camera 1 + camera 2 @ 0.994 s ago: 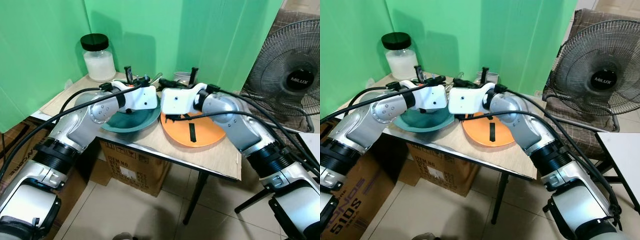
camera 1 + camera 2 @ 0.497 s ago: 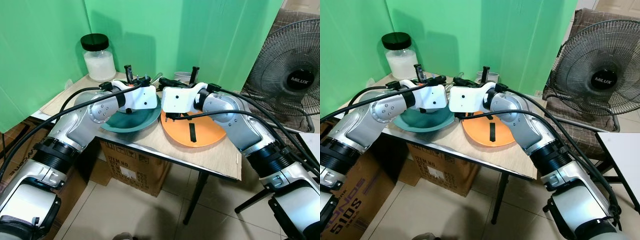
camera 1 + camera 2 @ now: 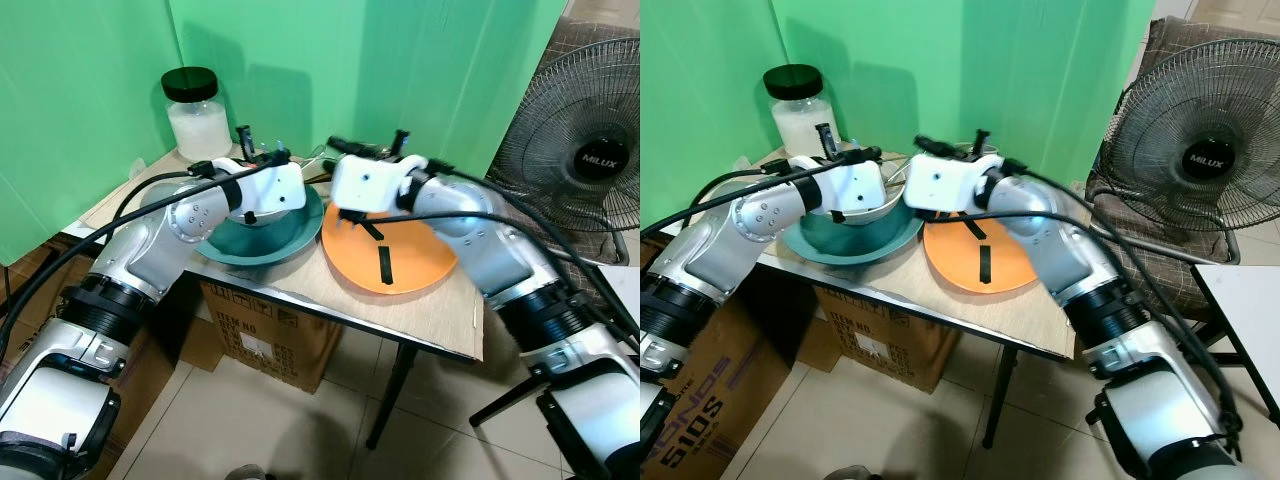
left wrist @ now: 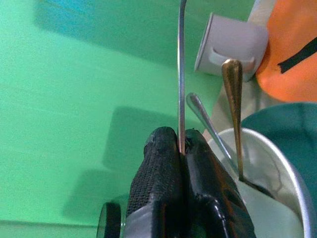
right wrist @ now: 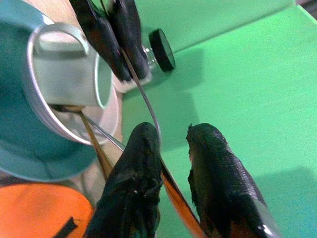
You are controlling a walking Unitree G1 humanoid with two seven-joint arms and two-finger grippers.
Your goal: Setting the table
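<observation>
Steel, thin and bright, is what the left gripper point(image 4: 181, 148) has pinched: its two black fingers are pressed together on the narrow handle of a utensil point(image 4: 181, 74) whose far end runs out of sight, so I cannot tell whether it is a fork or a spoon. That gripper hovers over the teal plate point(image 3: 285, 245), at about 10 o'clock from the orange plate point(image 3: 400, 265), and a white bowl point(image 4: 277, 193) sits on the teal plate with a gold-handled utensil point(image 4: 233, 99) and another steel one leaning in it. The right gripper point(image 5: 173, 144) has its fingers spread, one finger touching the same thin handle just beyond the left gripper's tips, with a grey cup point(image 5: 74, 74) lying in the bowl below. This looks like a hand-over or a two-handed steadying of the utensil. To do it well, the right fingers should close squarely across the handle before the left ones release, then lift straight, clear of the bowl rim and the leaning utensils.
</observation>
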